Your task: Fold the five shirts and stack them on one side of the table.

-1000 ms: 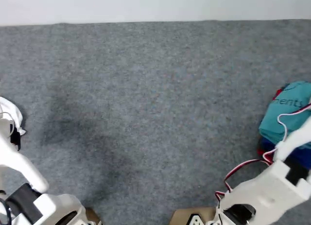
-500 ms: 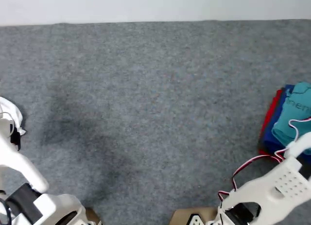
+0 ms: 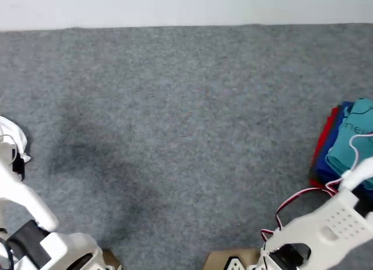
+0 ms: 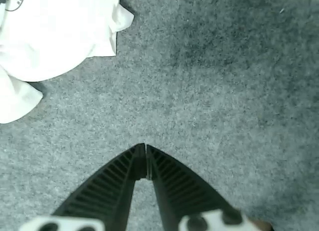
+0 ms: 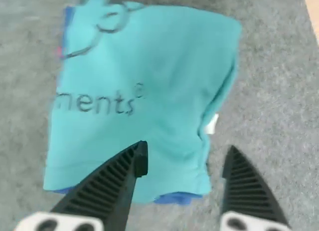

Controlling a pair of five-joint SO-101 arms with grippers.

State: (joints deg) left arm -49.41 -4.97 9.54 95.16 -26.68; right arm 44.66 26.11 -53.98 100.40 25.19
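Teal shirt (image 5: 139, 81) | moved onto stack (image 3: 324, 147) within last second | right gripper (image 5: 187, 153) fingers spread, empty above it | left gripper (image 4: 146, 148) fingers together, empty | your next target: white shirt (image 4: 55, 31).

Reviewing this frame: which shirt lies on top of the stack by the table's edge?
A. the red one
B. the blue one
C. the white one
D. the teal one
D: the folded teal fabric shirt is uppermost, with edges of the blue shirt and the red shirt showing beneath it in the high view.
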